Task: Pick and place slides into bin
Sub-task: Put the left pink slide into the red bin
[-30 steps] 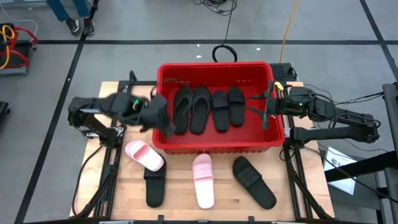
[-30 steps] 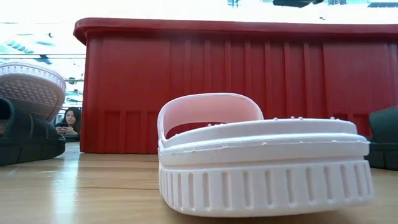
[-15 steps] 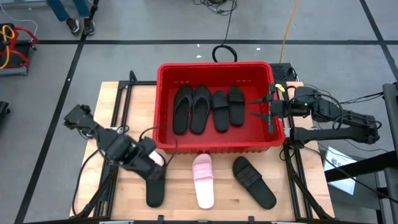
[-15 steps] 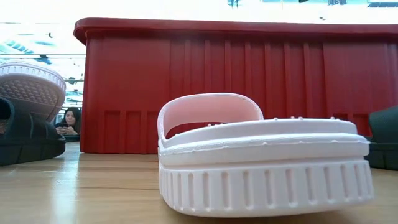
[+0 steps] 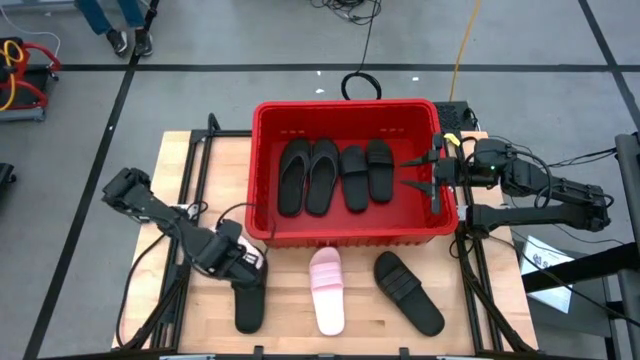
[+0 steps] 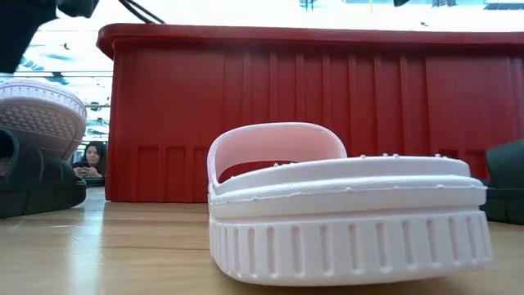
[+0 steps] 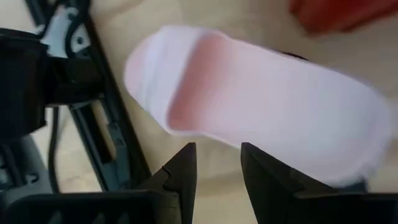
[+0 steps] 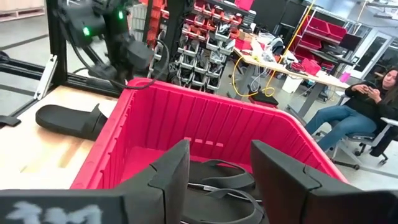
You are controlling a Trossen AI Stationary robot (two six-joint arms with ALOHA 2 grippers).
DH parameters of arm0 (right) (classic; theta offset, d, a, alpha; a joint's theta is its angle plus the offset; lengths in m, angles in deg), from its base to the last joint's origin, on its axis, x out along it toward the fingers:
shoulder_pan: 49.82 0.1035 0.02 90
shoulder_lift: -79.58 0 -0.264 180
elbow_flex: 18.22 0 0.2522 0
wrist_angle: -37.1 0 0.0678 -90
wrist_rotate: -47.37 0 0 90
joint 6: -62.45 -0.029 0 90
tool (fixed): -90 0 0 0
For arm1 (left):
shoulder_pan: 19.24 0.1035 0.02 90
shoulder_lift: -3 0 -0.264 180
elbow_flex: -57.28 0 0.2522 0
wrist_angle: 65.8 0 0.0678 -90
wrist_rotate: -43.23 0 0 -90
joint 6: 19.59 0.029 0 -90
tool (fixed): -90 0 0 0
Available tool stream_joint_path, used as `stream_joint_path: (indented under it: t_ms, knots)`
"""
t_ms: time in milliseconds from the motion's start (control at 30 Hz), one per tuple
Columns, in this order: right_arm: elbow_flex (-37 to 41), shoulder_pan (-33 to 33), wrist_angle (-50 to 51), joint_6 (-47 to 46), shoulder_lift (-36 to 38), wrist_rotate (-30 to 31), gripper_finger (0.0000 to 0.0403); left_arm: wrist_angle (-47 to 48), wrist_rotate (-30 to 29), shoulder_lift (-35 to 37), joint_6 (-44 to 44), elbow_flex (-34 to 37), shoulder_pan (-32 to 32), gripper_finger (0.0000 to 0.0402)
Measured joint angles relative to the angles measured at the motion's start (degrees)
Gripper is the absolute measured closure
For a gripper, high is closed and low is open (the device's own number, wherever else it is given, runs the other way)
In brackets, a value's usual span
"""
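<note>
My left gripper [image 5: 243,262] hangs low over the front left part of the table with its two dark fingers [image 7: 180,171] spread apart and nothing between them. Directly beneath and just ahead of my fingertips lies a light pink foam slide with a broad strap [image 7: 261,124], its far end resting across a black slip-on slide [image 5: 249,302] that stretches away from my gripper toward the table's front edge. Further out to the side, a second light pink slide [image 5: 327,290] lies flat on the pale wooden table top [image 5: 290,325], and beyond that a black slide [image 5: 408,291] lies at a slant. Behind all of these stands the large bright red rectangular plastic bin [image 5: 345,232], close to my left gripper's far side; four black slides [image 5: 335,175] lie side by side on its floor. My right gripper [image 5: 428,178] hovers above the opposite end of the bin, just inside its wall, its fingers [image 8: 165,177] also held apart and empty, pointing over the black slides in the bin. Beyond the table a seated person [image 8: 367,102] shows in the room.
</note>
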Motion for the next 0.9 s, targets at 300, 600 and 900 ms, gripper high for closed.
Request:
stream_joint_path:
  t_ms: [300,600,900]
  knots:
    - [0.0,-0.05,-0.92,-2.41,-0.72,0.38,0.0243,-0.06,0.24,0.02,4.65,7.77,1.84,0.0279]
    - [0.0,-0.05,-2.97,-4.49,-1.6,0.5,0.0243,-1.91,-0.2,0.02,4.08,12.08,1.69,0.0279]
    - [0.0,-0.07,-3.17,-4.5,-1.69,4.91,0.0243,-1.89,-2.19,0.02,2.71,14.57,1.64,0.0279]
